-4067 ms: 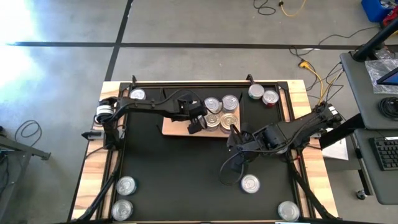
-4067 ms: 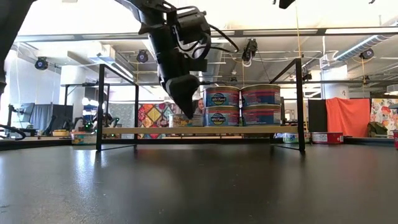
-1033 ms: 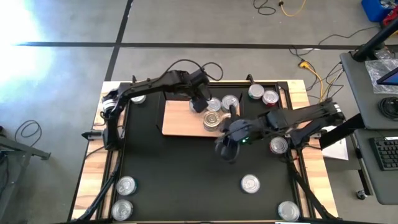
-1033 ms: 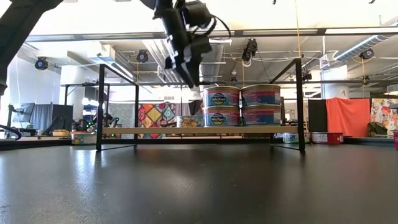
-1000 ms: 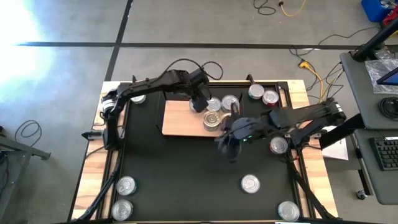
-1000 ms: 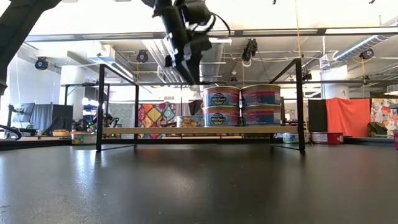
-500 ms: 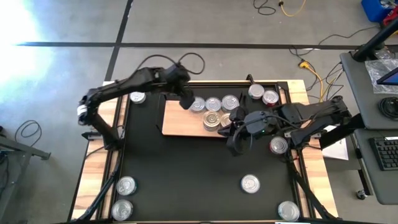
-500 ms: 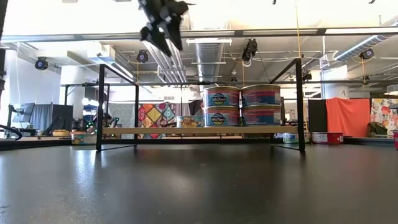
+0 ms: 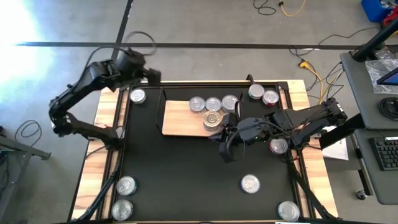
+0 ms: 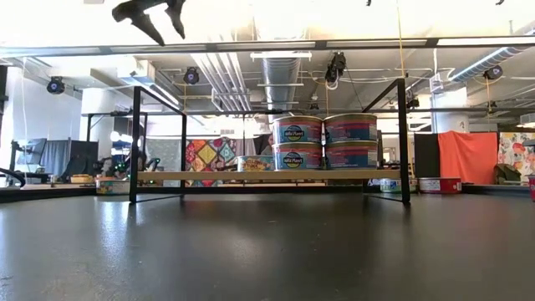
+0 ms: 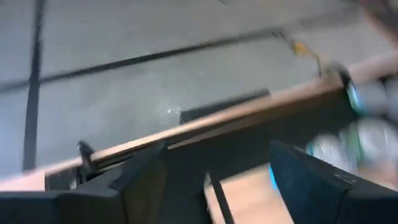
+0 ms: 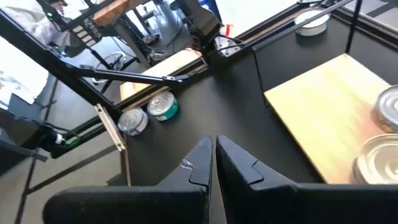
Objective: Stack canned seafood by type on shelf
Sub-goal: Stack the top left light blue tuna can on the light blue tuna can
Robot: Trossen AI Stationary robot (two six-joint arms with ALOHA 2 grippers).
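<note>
A: Where were the cans?
B: Mostly stacked on the shelf; others lay scattered. Rigid, slick — grip the sides.
A: Grippers?
B: Left gripper spread, empty; right gripper pressed together.

Right gripper fingers pressed together, holding nothing, above the black mat. Light-wood shelf ahead carries 2 tins at the frame edge. 2 more tins lie together on the mat's far side; 1 further tin sits beyond the shelf.
</note>
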